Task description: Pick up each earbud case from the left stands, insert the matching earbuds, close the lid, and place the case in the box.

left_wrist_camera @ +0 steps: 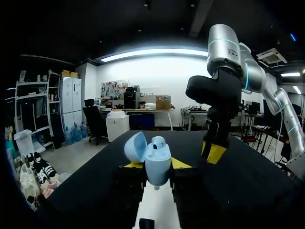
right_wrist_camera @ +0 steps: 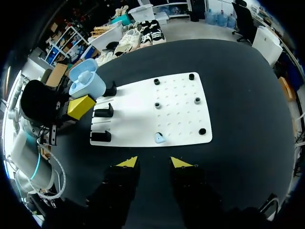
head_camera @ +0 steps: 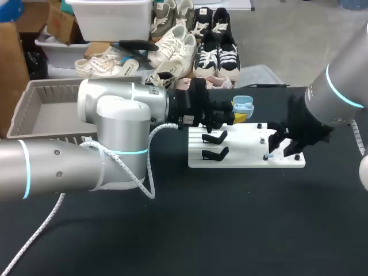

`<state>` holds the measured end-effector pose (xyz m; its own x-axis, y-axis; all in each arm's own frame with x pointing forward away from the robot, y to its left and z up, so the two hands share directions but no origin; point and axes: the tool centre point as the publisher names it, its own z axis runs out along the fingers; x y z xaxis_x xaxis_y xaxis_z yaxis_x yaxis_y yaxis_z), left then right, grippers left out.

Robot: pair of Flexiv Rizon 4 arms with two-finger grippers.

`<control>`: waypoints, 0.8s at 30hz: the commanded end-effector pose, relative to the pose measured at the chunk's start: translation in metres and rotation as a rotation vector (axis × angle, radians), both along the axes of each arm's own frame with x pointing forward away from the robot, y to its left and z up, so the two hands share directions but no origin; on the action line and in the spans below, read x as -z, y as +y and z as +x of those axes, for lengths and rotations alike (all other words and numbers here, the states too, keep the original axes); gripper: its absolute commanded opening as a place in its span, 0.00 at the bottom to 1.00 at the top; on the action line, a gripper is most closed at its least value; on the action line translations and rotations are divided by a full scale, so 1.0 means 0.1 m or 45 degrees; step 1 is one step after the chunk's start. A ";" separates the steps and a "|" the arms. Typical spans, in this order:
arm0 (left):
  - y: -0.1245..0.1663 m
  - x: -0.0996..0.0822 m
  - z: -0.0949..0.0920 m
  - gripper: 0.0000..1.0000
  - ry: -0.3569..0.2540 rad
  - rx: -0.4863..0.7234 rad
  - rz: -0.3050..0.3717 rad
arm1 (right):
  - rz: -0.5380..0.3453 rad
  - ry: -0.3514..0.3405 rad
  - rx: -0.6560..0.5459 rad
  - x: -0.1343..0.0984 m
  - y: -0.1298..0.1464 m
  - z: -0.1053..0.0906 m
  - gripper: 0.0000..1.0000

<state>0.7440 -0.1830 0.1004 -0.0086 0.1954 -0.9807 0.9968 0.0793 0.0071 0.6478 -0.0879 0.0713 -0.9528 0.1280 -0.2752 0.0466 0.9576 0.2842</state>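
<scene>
The left tool [left_wrist_camera: 157, 166] holds the open blue case [left_wrist_camera: 151, 155]; right tool [right_wrist_camera: 151, 162], spread empty, faces white board [right_wrist_camera: 167, 109] on black tabletop [right_wrist_camera: 238, 95].

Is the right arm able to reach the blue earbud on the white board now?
Probably yes. The earbud lies just ahead of the open right gripper, with only bare board between them. The left gripper holds the case at the board's far end, out of the way.

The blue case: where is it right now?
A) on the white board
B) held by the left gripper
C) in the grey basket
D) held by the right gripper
B: in the left wrist view the left gripper is closed from both sides on the blue case, whose lid is open.
</scene>
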 end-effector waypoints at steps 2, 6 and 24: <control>0.00 0.00 -0.01 0.00 -0.003 -0.005 -0.003 | -0.048 -0.013 0.028 0.11 0.05 0.04 0.37; 0.00 0.00 -0.01 0.00 -0.003 -0.005 -0.003 | -0.072 0.001 0.035 0.16 0.08 0.09 0.36; 0.00 0.00 -0.01 0.00 -0.003 -0.005 -0.003 | -0.118 0.037 0.083 0.35 0.07 0.16 0.36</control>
<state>0.7440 -0.1830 0.1004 -0.0086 0.1954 -0.9807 0.9968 0.0793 0.0071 0.6610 -0.0831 0.0383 -0.9516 0.1630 -0.2606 0.1126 0.9737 0.1979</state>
